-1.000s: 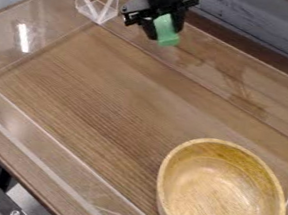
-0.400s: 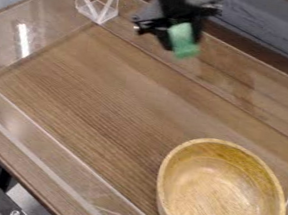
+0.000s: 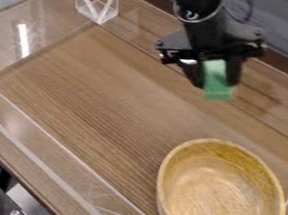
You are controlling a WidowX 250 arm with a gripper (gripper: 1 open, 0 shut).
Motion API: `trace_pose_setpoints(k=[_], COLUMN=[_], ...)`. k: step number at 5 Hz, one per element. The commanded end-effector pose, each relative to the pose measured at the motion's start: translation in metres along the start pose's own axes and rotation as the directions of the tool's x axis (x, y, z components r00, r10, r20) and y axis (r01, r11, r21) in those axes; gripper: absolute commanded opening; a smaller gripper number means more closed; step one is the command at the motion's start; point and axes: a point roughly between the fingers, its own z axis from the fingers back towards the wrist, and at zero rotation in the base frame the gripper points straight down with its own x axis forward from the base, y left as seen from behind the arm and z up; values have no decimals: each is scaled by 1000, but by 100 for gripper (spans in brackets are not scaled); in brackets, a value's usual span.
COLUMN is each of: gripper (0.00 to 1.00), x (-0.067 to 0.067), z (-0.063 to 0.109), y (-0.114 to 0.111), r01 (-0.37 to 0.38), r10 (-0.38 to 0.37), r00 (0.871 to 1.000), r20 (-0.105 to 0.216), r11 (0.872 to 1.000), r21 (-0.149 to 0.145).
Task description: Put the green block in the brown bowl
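camera view, looking down at an angle: the black robot hand (image 3: 213, 65) hangs in the air, clamped tight on the small bright green matte block (image 3: 219, 78), which sticks down and slightly tilted from between its fingers. a second ago the hand and block were near the far edge of the counter (image 3: 95, 93), beside a clear plastic stand (image 3: 94, 4); now they have travelled right and toward the viewer, closer to the large round light-brown wooden bowl (image 3: 224, 194). the block is off the dark wood-grain surface, above and behind the bowl's far rim, not yet over it. the bowl is empty. the carry looks partly done; the remaining stretch is short.
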Motion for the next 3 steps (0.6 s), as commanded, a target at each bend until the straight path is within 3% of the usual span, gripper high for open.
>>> trace_pose_setpoints(k=[1, 3], gripper=[0, 0], x=[-33, -94], z=[17, 7], y=[-22, -45], r01=[90, 128], r10=[-90, -132], r00=[996, 990], r20=[-1, -50], r11=[994, 989], r21=[-59, -79])
